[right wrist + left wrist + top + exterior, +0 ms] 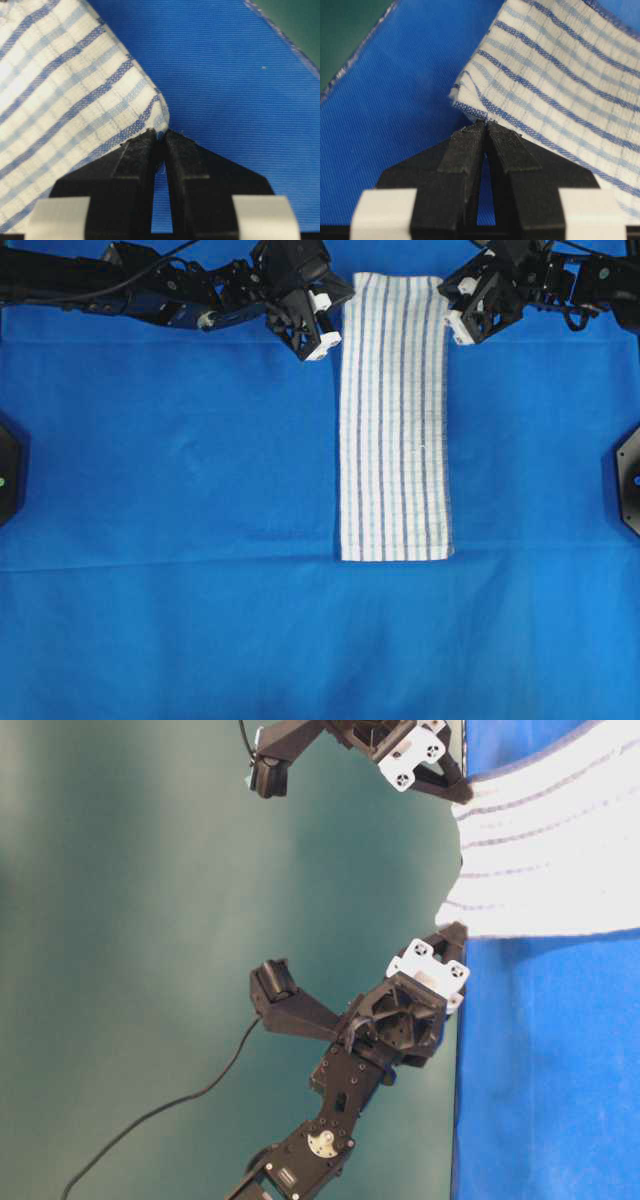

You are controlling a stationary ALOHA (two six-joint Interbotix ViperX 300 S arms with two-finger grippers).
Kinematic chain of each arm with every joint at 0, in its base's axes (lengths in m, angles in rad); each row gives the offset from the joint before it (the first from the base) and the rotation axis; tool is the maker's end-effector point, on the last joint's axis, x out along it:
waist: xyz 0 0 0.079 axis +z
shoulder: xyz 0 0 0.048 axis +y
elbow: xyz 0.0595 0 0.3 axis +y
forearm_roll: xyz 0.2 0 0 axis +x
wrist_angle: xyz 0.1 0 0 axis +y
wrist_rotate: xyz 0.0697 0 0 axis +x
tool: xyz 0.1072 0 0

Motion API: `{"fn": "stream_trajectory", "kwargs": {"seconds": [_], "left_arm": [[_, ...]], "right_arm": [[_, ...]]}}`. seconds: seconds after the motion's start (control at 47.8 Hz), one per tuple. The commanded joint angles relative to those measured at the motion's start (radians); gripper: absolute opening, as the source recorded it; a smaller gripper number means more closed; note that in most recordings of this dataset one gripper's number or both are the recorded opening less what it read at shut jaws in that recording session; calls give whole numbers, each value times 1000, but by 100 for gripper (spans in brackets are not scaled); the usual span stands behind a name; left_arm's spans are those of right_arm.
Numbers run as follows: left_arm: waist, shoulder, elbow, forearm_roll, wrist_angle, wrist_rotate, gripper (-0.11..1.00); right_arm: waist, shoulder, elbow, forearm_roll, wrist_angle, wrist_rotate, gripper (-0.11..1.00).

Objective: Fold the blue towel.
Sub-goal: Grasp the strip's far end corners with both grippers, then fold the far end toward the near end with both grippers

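Towel [555, 85] corners between pinched fingers [465, 150]

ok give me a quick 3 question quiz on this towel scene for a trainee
1. True or false: the blue towel is spread out as one wide square.
2. What does the left claw pinch? A) a towel corner B) the blue table covering C) nothing
3. Fill in: the right claw is shut on the towel's ____.

Key: 1 false, it lies as a long narrow strip; 2 A; 3 corner.

Woven cloth towel [394, 420] (matt, coarse weave).
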Motion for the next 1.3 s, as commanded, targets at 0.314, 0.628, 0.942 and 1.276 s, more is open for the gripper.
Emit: {"fn": "stream_trajectory", "kwargs": {"seconds": [0.314, 0.628, 0.942, 1.276], "left_arm": [[-104, -164, 104, 0, -8, 3, 1], [-258, -218, 158, 2, -9, 29, 1], [-403, -224, 193, 2, 0, 34, 1], [-511, -222, 212, 2, 2, 20, 1]], "right_arm": [[163, -172, 64, 26, 69, 5, 7], [371, -331, 170, 80, 114, 8, 7], [584, -353, 204, 130, 155, 8, 7], [732, -318, 193, 176, 167, 8, 7]]}}
